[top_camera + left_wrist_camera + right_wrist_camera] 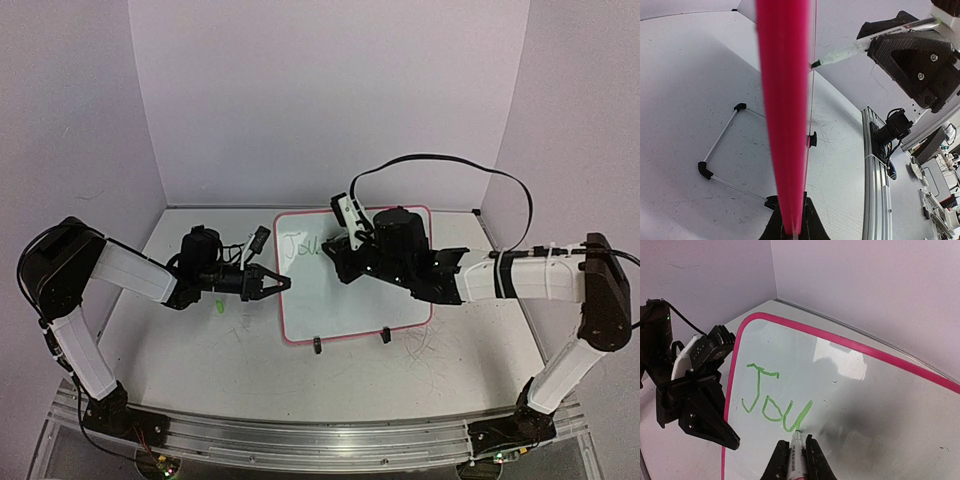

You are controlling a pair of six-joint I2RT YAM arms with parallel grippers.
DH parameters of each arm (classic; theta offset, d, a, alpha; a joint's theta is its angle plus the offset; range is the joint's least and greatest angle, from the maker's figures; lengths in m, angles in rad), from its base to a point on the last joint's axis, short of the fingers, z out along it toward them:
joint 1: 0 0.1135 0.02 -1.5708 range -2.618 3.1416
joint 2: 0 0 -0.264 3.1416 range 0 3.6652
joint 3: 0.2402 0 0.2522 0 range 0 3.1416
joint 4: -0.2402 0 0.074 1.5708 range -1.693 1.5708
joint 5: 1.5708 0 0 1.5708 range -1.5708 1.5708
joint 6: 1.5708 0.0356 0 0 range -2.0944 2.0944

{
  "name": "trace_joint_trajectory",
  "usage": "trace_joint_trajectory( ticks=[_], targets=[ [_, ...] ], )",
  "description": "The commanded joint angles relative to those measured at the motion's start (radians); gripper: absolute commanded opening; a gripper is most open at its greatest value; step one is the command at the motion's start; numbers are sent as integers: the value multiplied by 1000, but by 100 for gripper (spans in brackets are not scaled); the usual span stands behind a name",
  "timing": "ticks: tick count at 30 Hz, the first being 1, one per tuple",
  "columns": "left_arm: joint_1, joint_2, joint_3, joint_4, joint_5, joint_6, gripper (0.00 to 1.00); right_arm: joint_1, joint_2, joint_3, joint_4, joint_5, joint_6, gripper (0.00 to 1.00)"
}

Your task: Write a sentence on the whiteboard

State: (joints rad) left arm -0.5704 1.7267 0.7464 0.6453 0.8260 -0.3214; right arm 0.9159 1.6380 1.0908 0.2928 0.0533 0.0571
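Note:
The whiteboard (345, 300) stands tilted on its metal rod stand (722, 145) in the middle of the table. My left gripper (283, 284) is shut on its pink left rim (785, 125), which fills the left wrist view between the jaws (792, 205). My right gripper (796, 441) is shut on a white marker (796, 462) whose green tip touches the board. The sentence (772, 397) reads "Jo" plus an unfinished third letter in green, near the board's upper left (297, 246). The left wrist view also shows the marker (845, 51) and the right gripper (912, 55).
Lilac walls close the back and both sides. An aluminium rail (300, 440) runs along the near edge. The stand's two black feet (317, 346) poke out in front of the board. A small green mark (218, 305) and grey scratches lie on the table.

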Motion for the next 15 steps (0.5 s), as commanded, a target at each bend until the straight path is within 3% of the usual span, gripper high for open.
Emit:
trace_joint_trajectory(
  ticks=[1,15],
  targets=[
    [10,-16,19,-36,-103,35,0,-2,-22,-34,-50,22,16,0],
    [11,-19,19,-36,-102,35,0,24,6,-38,-59,5,37,0]
  ],
)
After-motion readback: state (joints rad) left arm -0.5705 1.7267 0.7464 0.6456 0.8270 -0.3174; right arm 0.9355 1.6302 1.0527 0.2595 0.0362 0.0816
